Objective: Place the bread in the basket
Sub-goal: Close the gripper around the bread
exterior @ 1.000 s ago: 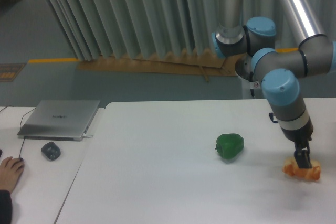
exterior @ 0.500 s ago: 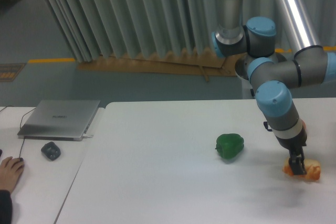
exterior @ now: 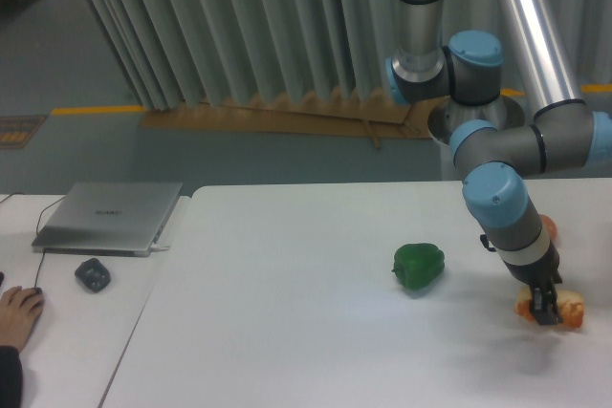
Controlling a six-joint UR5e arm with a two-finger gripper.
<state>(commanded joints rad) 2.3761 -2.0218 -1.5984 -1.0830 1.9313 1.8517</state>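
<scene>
1. The bread lies at the lower right of the frame on the white table, right of the green pepper.
2. The gripper is down on the loaf's middle, fingers dark against the crust. Whether they are open or clamped cannot be told at this size.
3. Over the last second the arm has brought its wrist lower, the fingers staying over the loaf's middle; the bread has barely shifted.
4. That suggests the grasp is being settled, not yet a lift.
5. No basket is in view, so the carry is likely still ahead.
6. A small orange-pink thing peeks out behind the arm.
</scene>
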